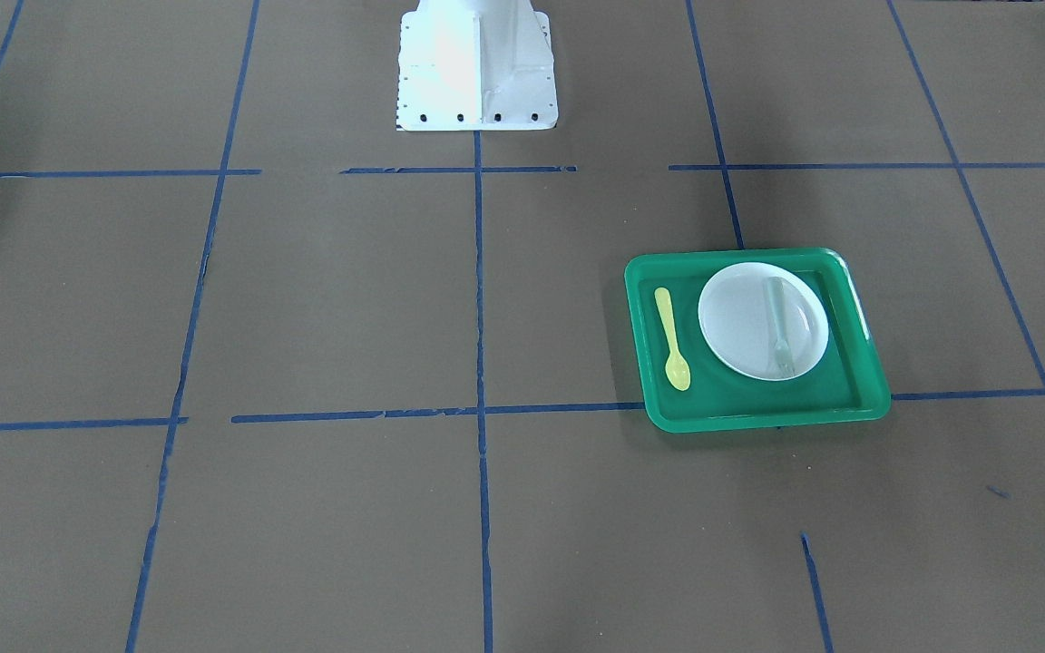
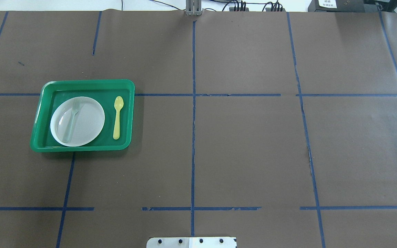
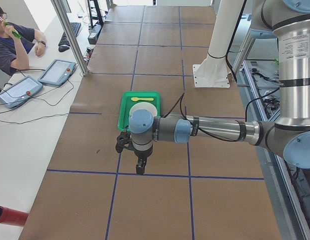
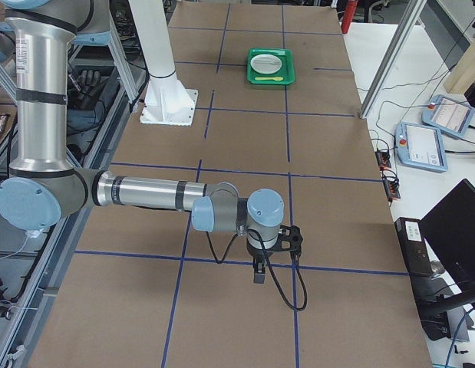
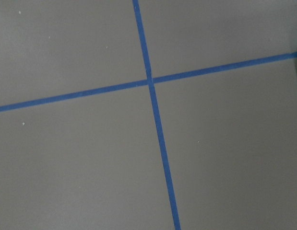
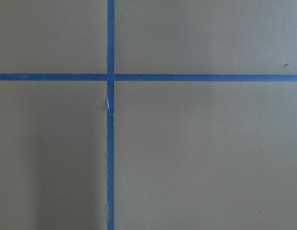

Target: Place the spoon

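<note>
The small yellow spoon [image 1: 672, 338] lies flat in a green tray [image 1: 758, 414], beside a white plate [image 1: 731, 317] and not touching it. It also shows in the overhead view [image 2: 117, 117], bowl end pointing away from the robot. A pale grey-green fork [image 1: 777, 326] lies on the plate. My left gripper [image 3: 139, 169] shows only in the exterior left view, pointing down over the bare table short of the tray; I cannot tell whether it is open. My right gripper [image 4: 258, 274] shows only in the exterior right view, far from the tray; I cannot tell its state.
The table is covered in brown paper with blue tape lines [image 2: 193, 137]. The white robot base [image 1: 477, 68] stands at the table's middle edge. Both wrist views show only paper and a tape crossing. Tablets and cables lie on a side bench [image 3: 24, 90], where an operator sits.
</note>
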